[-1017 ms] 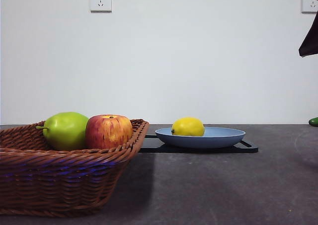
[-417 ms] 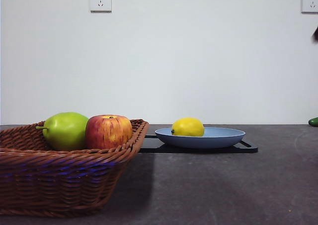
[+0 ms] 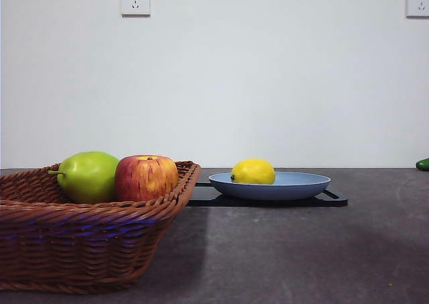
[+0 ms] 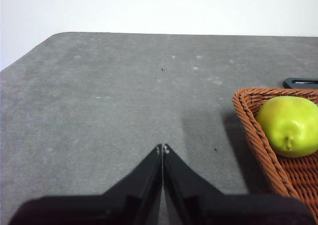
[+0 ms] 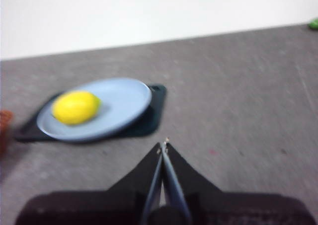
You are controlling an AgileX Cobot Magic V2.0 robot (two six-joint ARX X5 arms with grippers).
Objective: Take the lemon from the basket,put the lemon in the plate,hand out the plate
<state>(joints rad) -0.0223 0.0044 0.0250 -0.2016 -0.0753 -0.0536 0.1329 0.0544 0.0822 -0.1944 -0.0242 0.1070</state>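
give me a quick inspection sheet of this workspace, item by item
surface: dark grey matte table, faint specks.
job's things: bright yellow oval lemon lies in the shallow light blue round plate; the plate sits on a flat black tray; brown woven wicker basket stands beside the tray.
clutter: green pear and red-yellow apple in the basket; small green thing at the table's far edge, too small to identify.
grippers: left pincer shut, empty, over bare table near the basket; right pincer shut, empty, short of the plate.
cables: nothing seen.
surroundings: plain white wall with two white sockets.
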